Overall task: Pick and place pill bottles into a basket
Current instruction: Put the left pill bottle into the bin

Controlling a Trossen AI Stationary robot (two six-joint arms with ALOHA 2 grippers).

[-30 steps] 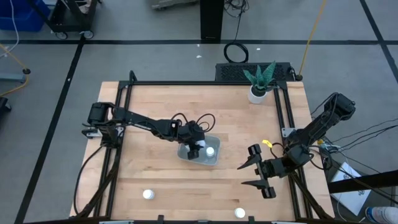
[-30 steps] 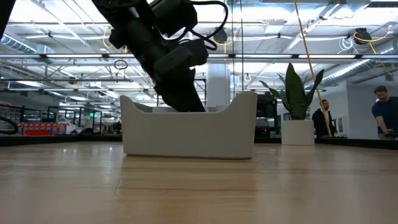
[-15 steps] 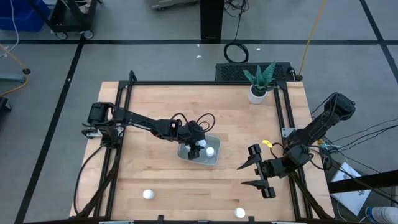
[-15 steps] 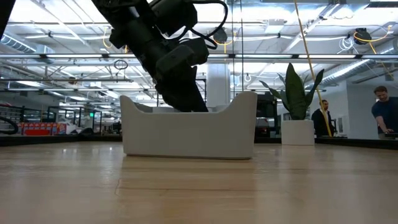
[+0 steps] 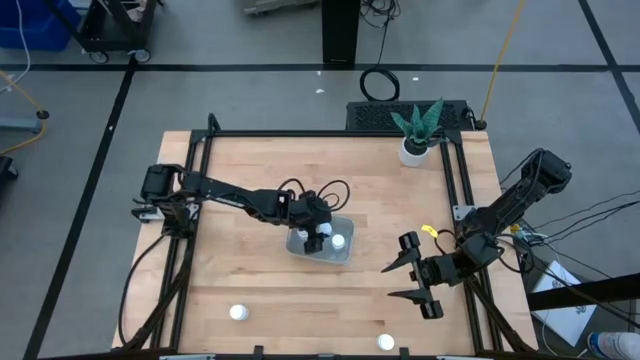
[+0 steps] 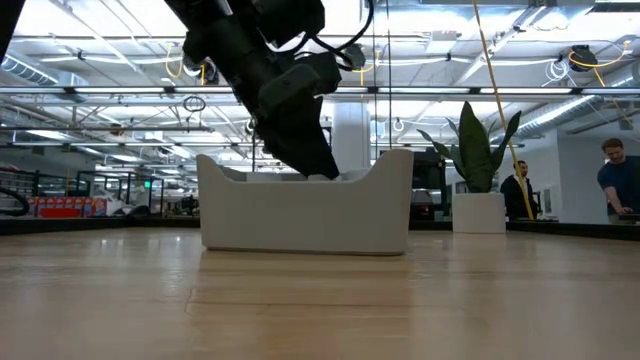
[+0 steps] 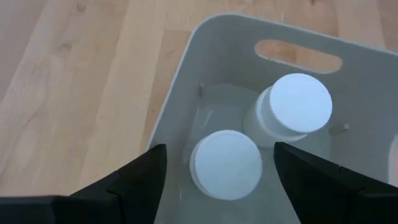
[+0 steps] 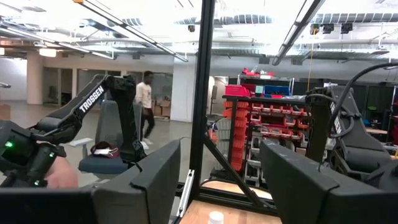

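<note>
The basket stands mid-table; it also shows in the low view and the left wrist view. My left gripper is open just above it, reaching down inside. Its fingers stand on either side of one pill bottle that stands upright on the basket floor, with a gap at each side. A second bottle stands beside it. Two loose bottles stand near the table's near edge. My right gripper is open and empty at the right.
A white pot with a green plant stands at the far right corner. Black frame rails run along the table's sides. Bare wood lies between the basket and the near edge. People are in the room beyond.
My left gripper has risen a little over the basket and drawn slightly toward the far edge. The bottles in the basket stay put.
</note>
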